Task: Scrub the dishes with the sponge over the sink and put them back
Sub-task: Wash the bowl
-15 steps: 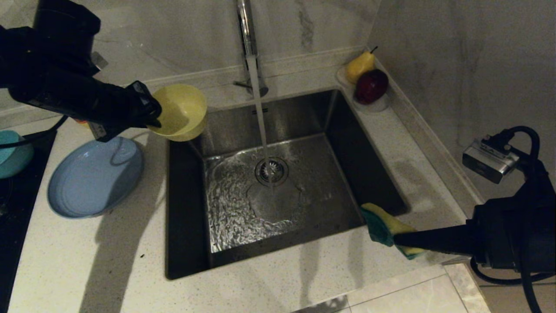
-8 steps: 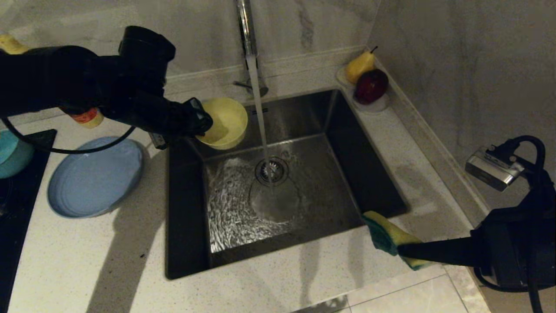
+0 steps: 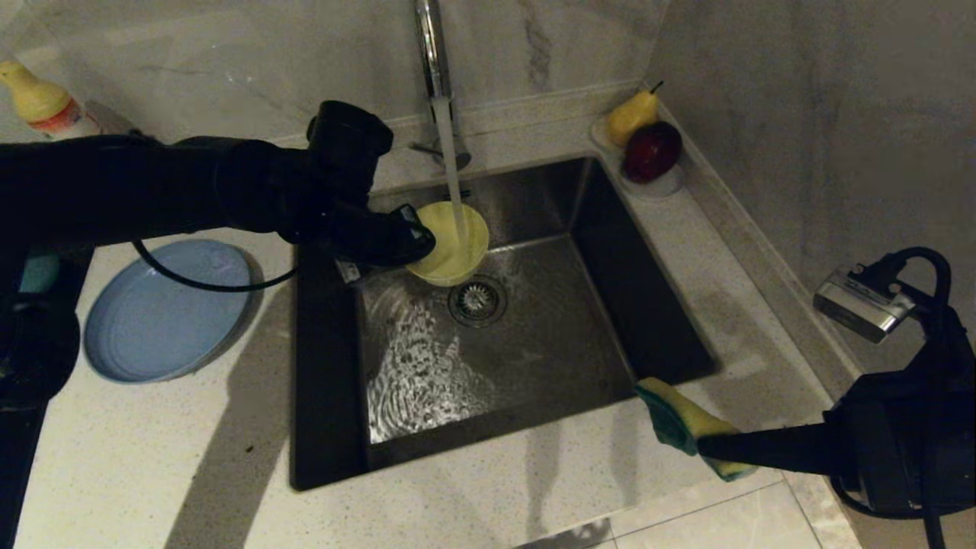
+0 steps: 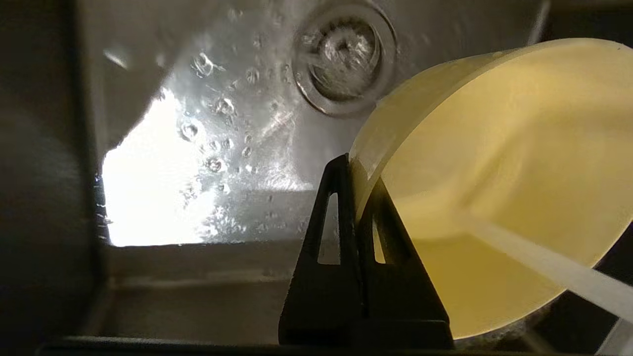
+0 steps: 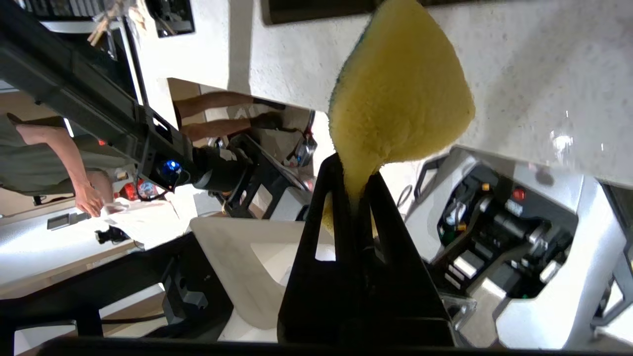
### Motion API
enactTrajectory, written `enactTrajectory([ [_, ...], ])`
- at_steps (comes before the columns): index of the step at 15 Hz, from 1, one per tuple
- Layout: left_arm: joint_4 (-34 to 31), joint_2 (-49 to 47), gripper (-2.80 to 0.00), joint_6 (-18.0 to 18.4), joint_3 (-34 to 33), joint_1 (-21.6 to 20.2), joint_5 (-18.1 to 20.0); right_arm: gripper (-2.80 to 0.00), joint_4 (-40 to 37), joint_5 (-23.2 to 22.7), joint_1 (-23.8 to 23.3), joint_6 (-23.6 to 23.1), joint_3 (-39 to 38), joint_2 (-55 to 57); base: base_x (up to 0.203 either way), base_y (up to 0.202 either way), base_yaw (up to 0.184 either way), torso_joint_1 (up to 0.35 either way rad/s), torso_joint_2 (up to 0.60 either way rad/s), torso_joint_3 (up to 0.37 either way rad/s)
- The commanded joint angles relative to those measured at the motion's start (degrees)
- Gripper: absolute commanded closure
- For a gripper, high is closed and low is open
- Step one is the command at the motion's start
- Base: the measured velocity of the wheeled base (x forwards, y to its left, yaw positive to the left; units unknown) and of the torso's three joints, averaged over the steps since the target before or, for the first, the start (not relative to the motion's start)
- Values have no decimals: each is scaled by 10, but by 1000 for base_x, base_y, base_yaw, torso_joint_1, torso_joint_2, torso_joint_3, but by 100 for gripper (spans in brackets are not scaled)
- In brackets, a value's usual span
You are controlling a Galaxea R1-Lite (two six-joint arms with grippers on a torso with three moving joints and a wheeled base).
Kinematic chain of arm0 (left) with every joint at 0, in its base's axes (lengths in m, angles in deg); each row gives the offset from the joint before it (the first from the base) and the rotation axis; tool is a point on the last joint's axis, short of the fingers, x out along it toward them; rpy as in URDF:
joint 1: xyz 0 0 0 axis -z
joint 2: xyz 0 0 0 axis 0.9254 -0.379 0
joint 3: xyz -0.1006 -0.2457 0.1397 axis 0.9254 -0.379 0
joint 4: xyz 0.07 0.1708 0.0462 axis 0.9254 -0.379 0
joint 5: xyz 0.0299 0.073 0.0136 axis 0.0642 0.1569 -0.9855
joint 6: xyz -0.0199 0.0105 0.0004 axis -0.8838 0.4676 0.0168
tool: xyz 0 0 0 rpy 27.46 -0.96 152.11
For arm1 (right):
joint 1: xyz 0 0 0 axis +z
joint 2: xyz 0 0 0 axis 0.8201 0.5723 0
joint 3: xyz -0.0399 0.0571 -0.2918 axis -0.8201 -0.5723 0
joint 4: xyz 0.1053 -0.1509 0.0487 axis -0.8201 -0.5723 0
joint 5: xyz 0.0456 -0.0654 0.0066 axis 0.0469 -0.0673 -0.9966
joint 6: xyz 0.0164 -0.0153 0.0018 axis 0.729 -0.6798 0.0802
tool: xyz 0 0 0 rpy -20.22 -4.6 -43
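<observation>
My left gripper (image 3: 424, 242) is shut on the rim of the pale yellow bowl (image 3: 451, 245) and holds it tilted over the sink (image 3: 549, 358), just behind the drain (image 3: 476, 299). Water from the tap (image 3: 431, 46) pours into the bowl. The left wrist view shows the gripper (image 4: 358, 170) pinching the bowl's wall (image 4: 494, 188). At the sink's near right corner, above the counter, my right gripper (image 3: 701, 444) is shut on the sponge (image 3: 675, 415), yellow with a green face. The sponge (image 5: 400, 104) bulges past the right gripper (image 5: 353, 170). The light-blue plate (image 3: 164, 309) lies left of the sink. A sliver of the teal bowl (image 3: 38, 271) shows behind my left arm.
A small white dish (image 3: 657, 185) with a yellow pear (image 3: 631, 114) and a red apple (image 3: 652, 150) sits at the sink's back right corner. A yellow bottle (image 3: 42, 103) stands at the back left. A black hob (image 3: 15, 457) borders the counter's left edge.
My left arm has carried the yellow bowl rightward from the sink's left rim to under the running water. The right arm with the sponge has stayed put.
</observation>
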Motion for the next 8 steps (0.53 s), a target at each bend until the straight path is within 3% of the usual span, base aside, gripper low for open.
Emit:
enactTrajectory([
  [1,1,-14,0,-5,0,6,0,0,16,-1,0,3,-9,1,0,0,0,0,0,0],
  [8,-5,-7,0,-18,-4,10,-1,0,28,0,-1,3,-13,-1,0,0,0,0,0,0],
])
